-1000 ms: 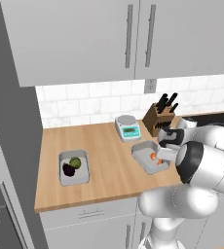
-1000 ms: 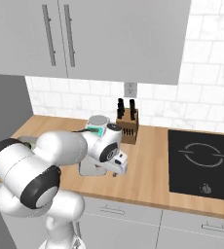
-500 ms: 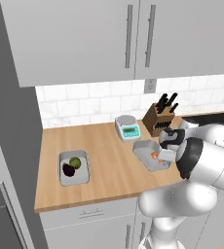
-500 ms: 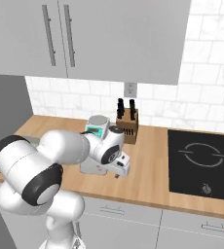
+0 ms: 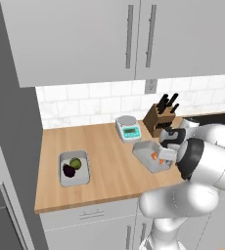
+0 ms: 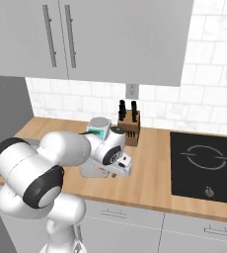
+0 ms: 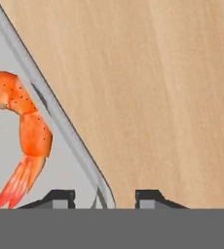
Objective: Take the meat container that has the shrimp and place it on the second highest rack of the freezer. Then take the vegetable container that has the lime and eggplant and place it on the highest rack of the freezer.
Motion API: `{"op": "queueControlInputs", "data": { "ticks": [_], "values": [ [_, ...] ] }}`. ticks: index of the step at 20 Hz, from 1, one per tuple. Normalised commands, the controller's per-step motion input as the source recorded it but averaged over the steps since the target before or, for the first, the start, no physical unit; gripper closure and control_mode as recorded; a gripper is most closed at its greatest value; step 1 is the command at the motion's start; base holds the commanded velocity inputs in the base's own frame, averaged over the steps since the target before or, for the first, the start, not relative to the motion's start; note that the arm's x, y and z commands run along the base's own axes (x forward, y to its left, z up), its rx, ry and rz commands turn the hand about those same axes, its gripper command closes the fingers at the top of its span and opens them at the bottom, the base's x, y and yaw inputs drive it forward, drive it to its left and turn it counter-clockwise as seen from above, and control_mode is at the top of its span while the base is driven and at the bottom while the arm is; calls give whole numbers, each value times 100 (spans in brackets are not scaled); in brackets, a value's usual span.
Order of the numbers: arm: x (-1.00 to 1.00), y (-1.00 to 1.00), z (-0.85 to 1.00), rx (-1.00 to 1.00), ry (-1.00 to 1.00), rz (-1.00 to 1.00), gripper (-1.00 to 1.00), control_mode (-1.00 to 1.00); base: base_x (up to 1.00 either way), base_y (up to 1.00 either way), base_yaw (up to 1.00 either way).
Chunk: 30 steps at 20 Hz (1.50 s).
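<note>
Hand view shows the gripper with one fingertip on each side of the rim of the meat container, jaws straddling that wall; whether they pinch it cannot be told. Shrimp lies inside, container on the table.

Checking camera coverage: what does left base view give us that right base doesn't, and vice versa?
Left base alone: the vegetable container holding the lime and eggplant, plus the shrimp in the meat container, with the pincer at that tray's right rim. Right base alone: the whole black cooktop and the pincer's right side. Both: knife block, scale, wooden counter, upper cabinets.
</note>
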Motion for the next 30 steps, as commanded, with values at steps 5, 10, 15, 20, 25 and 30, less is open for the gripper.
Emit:
{"op": "queueControlInputs", "data": {
  "ticks": [5, 10, 15, 20, 25, 30],
  "values": [
    [0, 3, 0, 0, 0, 0, 100, -100, 0, 0, 0],
    [-2, 1, 0, 0, 0, 0, 100, -100, 0, 0, 0],
    [-25, 0, 4, 0, -5, -8, 100, -100, 0, 0, 0],
    [-24, 0, 17, 0, -23, -20, 100, -100, 0, 0, 0],
    [-8, 16, 50, -2, -15, -29, 100, -100, 0, 0, 0],
    [0, 54, 75, -3, -7, -42, 100, -100, 0, 0, 0]
  ]
}}
